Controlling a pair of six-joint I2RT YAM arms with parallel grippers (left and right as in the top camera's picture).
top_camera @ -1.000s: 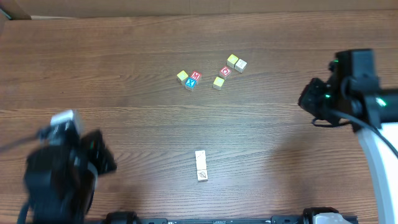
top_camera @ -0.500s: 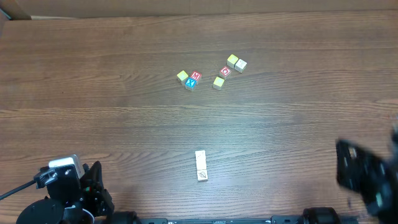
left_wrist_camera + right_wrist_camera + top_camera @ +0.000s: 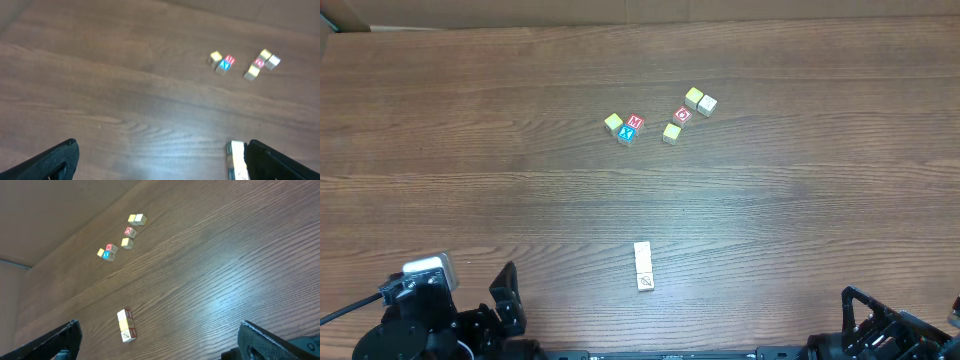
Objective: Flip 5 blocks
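Left tool (image 3: 161, 161), at the near-left corner of the bench (image 3: 470, 150), has its jaws spread wide and grips nothing. A short row of cream blocks (image 3: 643, 266) with black markings lies on the wood near the front edge, between the two tools and well apart from both. A loose cluster of coloured blocks (image 3: 660, 118) sits farther back. Right tool (image 3: 160, 342), at the near-right corner, is likewise spread wide and empty.
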